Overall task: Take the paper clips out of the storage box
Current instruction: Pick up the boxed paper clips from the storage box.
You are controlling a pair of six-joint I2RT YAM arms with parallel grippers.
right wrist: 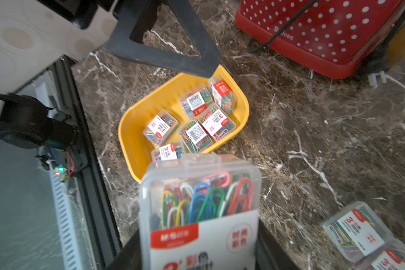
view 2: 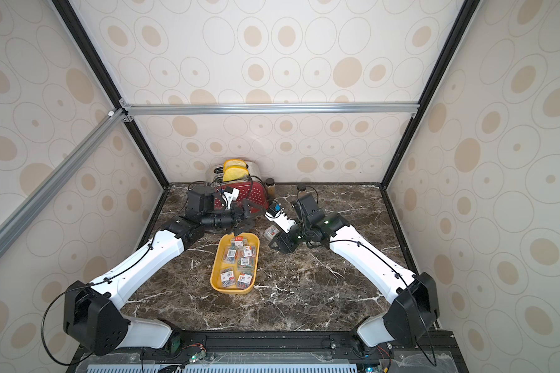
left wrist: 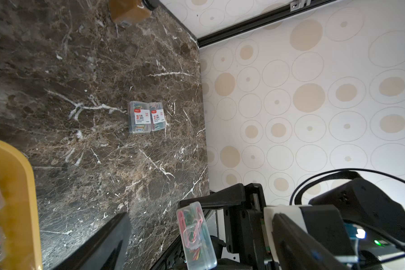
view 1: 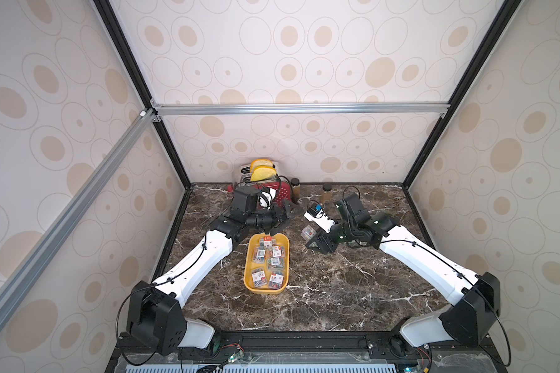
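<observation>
On a glossy brown marble-look bench (view 1: 337,290) w/ white veins, a shallow mustard-yellow storage box (view 1: 249,284) sits near the middle. It is smooth plastic, rect. w/ rounded corners, its long side running away from the arm bases.

Six cases of paper clips (right wrist: 195,135) lie jumbled inside, some flat, some tilted on a neighbour. Each is clear hard plastic, rect., w/ a white-and-red label, and a few show barcodes. Coated wire loops in red, blue, green, yellow & white show through the walls.

Just right of the box, the right hand (view 1: 311,237) is clamped on a seventh case (right wrist: 200,210), jaws at a middling gap around its labelled end. The clip-filled end, w/ a moulded lid tab, sticks out past the hand.

Two more cases (left wrist: 147,117) lie flat, labels up, side by side & touching on bare bench, well apart from the box.

At the box's far end, the black left hand (view 1: 283,219) stands spread wide & empty. Its fingers (right wrist: 164,60) are open triangular frames. In the right wrist view one finger overlaps the box's rim; whether it touches cannot be told.

Behind them, a red white-dotted toaster (view 1: 283,192) stands by the back wall w/ two yellow slices (view 1: 262,172) in its slots.
</observation>
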